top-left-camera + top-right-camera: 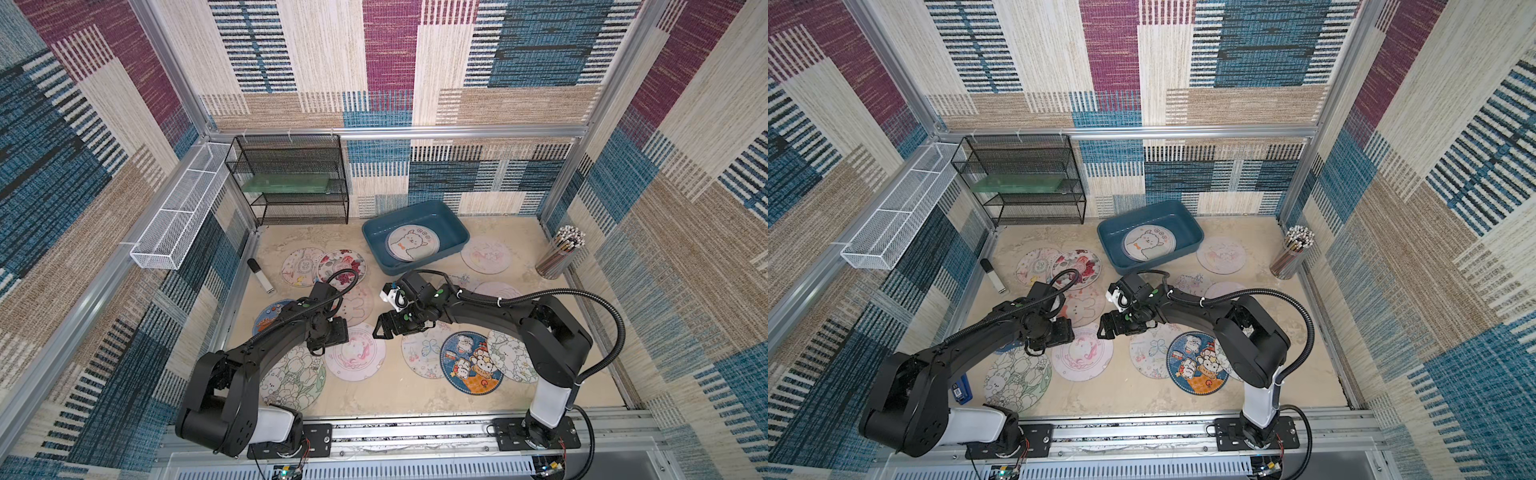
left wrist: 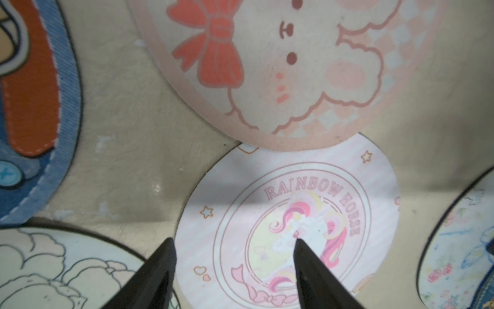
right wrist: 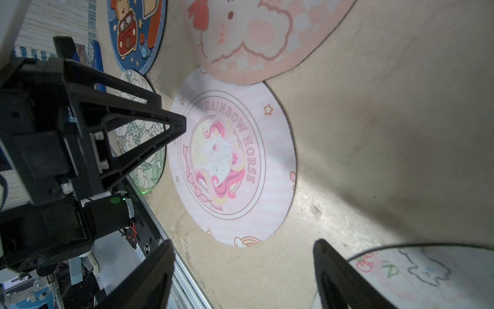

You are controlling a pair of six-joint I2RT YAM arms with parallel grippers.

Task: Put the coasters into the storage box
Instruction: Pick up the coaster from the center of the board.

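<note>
Patchwork woven panels in blue, plum and sand wrap the walls of the cell, and the beige surface [image 1: 395, 401] below them looks scuffed and blotchy. Taking the back wall as 12 o'clock, a black mesh rack [image 1: 291, 178] stands at 11 and a white mesh basket [image 1: 178, 208] hangs along the wall at 10. A cup of pencils [image 1: 561, 253] sits at 2. The teal storage box [image 1: 452, 232] lies at 1, with an alpaca coaster [image 1: 412, 243] already flat inside it. The other coasters [image 1: 341, 268] lie scattered across the surface, several overlapping.

Near the middle, the left gripper [image 2: 233, 242] points down at the pink Rainbow Horse coaster [image 2: 288, 214]. Its jaws stand partly open and hold nothing. One tip is over bare surface just outside the rim on the coaster's 9 o'clock side, the other over the printed horse. Whether they touch, I cannot tell. The right gripper [image 3: 243, 244] hangs close by at about 2 o'clock of it, jaws spread wide and empty above bare surface.

That coaster looks thin, light and a bit bendy, and it lies flush, so I'd guess there is no face to pinch. The rim is the place to take it, with one tip worked under the edge. Its 12 o'clock edge is tucked beneath the bunny coaster with the red bow [image 2: 267, 67], which will likely shift as it lifts.
</note>
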